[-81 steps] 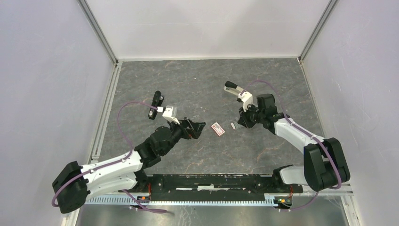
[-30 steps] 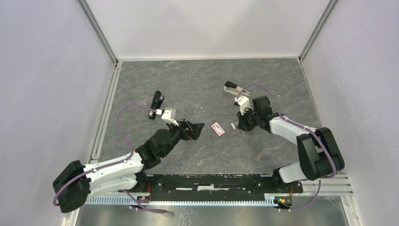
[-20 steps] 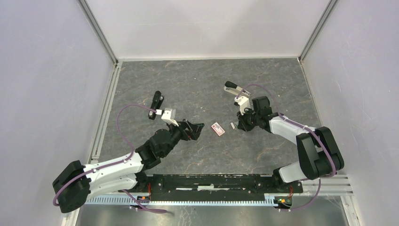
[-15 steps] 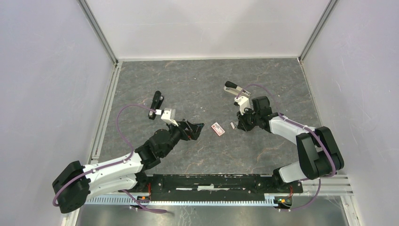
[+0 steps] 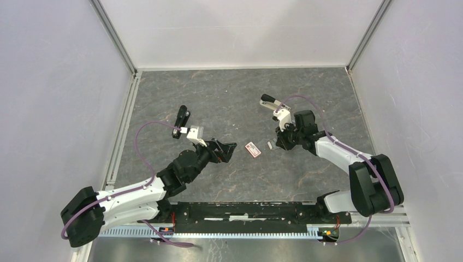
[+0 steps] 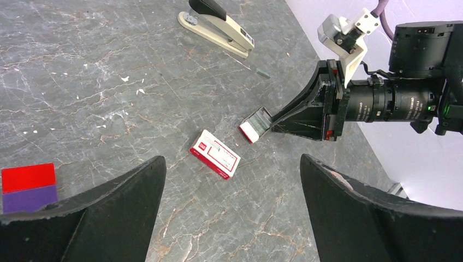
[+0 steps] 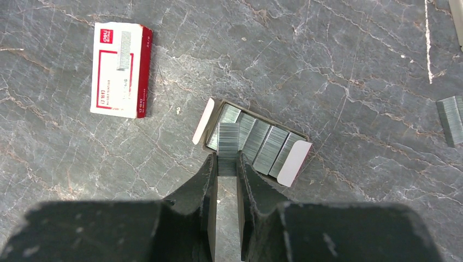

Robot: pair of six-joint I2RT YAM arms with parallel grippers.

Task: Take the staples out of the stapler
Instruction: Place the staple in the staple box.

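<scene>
A black bar [image 5: 180, 121] lies at the left and a grey-beige stapler with a black top [image 5: 271, 103] [image 6: 218, 27] at the back. My right gripper [image 7: 226, 161] [image 5: 277, 144] is shut on a silvery strip of staples [image 7: 227, 143]. It holds the strip over a small open tray [image 7: 289, 164] [image 6: 254, 124] that contains several more strips. Another loose strip [image 7: 450, 113] lies at the right edge of the right wrist view. My left gripper [image 6: 232, 159] [image 5: 224, 148] hovers open and empty just left of the red-and-white box.
A red-and-white staple box [image 5: 252, 149] [image 6: 214, 161] [image 7: 121, 70] lies between the grippers. A red-and-purple block [image 6: 28, 185] sits to the left. A thin single pin [image 7: 427, 43] lies near the stapler. Walls enclose the grey marbled table [image 5: 229, 98].
The right arm's elbow shifted slightly while its gripper stayed over the tray with the strip. The left arm has not moved.
</scene>
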